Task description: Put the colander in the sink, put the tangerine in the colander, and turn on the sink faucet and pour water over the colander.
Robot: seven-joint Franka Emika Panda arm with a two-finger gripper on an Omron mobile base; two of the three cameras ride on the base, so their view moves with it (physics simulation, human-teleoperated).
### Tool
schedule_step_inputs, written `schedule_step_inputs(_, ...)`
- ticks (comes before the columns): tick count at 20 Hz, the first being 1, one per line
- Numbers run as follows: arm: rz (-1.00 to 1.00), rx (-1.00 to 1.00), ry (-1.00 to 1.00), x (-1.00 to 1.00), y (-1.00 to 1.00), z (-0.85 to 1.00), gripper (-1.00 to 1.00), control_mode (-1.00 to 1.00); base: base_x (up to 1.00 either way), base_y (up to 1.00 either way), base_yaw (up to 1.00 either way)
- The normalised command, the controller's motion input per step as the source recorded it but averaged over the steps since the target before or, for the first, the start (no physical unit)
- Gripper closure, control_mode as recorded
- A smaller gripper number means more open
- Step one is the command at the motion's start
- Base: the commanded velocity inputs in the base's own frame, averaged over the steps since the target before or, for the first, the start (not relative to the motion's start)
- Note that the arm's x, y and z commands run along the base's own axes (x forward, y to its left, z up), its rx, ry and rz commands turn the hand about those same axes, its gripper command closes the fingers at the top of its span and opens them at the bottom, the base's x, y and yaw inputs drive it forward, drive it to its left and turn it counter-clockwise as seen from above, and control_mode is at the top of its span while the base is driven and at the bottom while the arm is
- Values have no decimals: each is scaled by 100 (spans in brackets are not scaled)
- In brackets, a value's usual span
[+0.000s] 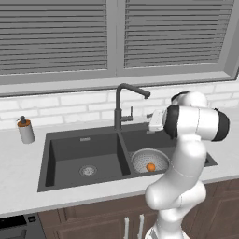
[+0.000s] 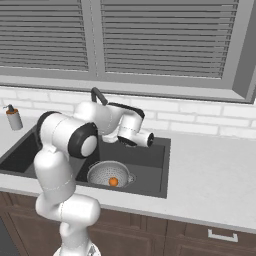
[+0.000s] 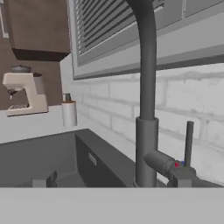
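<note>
The silver perforated colander (image 1: 150,159) (image 2: 109,173) sits on the floor of the right basin of the dark grey sink (image 1: 65,151) (image 2: 156,165). The orange tangerine (image 1: 151,166) (image 2: 113,182) lies inside it. The tall dark sink faucet (image 1: 119,106) (image 3: 146,109) stands behind the divider, its spout pointing right. My gripper (image 1: 151,126) (image 2: 128,141) (image 3: 111,183) hovers open just right of the faucet base, above the right basin. Its fingertips (image 3: 183,182) stand wide apart, close to the small upright side lever (image 3: 189,141) (image 1: 131,112). No water is in view.
A grey soap dispenser (image 1: 25,130) (image 2: 13,118) (image 3: 68,112) stands on the counter left of the sink. A cream coffee machine (image 3: 24,94) sits farther left. A white brick wall and a shuttered window run behind the faucet.
</note>
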Motion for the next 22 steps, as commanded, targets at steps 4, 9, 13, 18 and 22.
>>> schedule_step_inputs(4,0,0,-2,4,0,-7,-100,-100,0,0,0)
schedule_step_inputs(9,3,0,-15,0,0,0,-100,-100,0,0,0)
schedule_step_inputs(13,4,0,-20,0,0,0,-100,-100,0,0,0)
schedule_step_inputs(18,1,3,-14,0,0,0,-100,-100,0,0,0)
schedule_step_inputs(22,0,6,-3,0,0,0,-100,-100,0,0,0)
